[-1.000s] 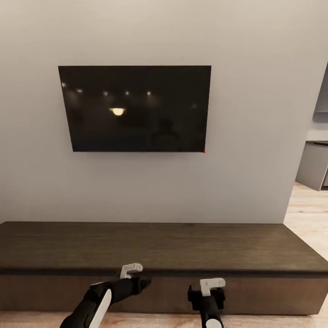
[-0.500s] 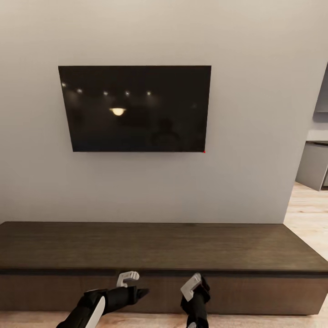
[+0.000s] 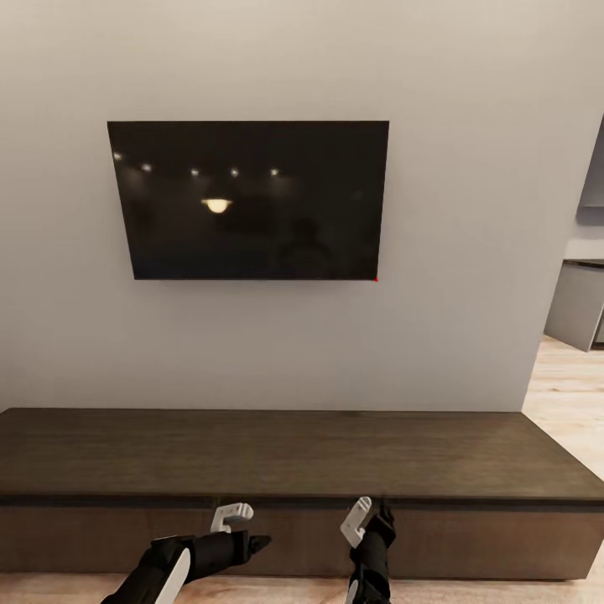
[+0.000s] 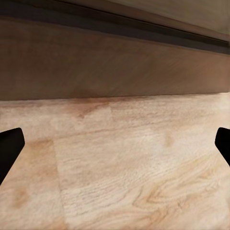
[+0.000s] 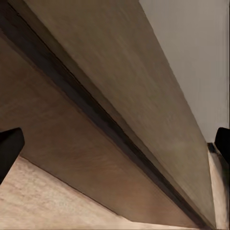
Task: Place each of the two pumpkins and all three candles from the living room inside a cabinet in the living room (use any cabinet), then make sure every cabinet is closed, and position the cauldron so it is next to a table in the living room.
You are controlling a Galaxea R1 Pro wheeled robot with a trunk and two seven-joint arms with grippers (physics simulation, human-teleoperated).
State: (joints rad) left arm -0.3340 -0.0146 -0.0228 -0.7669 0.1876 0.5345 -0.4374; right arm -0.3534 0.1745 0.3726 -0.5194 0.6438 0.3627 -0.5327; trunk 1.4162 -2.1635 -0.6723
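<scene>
Both sets of jaws stand wide apart and hold nothing: in the left wrist view the two dark fingertips (image 4: 9,148) sit at the far edges with bare plank floor (image 4: 124,167) between them, and in the right wrist view it's the same story, tips (image 5: 9,148) spread wide, nothing between. From the head camera, the left gripper (image 3: 252,544) is low, aimed sideways along the front of the cabinet (image 3: 285,453); the right gripper (image 3: 373,520) is just in front of the drawer face, near the dark gap under the top. That long dark-brown cabinet runs along the wall beneath the TV (image 3: 252,200), and its drawer fronts look shut. No pumpkins, candles or cauldron are on show here, so my read is that the step in hand is opening a drawer. To do it well, I'd say the right fingers need to hook into that dark recess (image 5: 96,115) above the drawer front, square to it, then pull straight back along the slide, not at an angle. The left arm would do best to keep low and aside, out of the drawer's path. The risk: a shallow hold slipping off the lip.
</scene>
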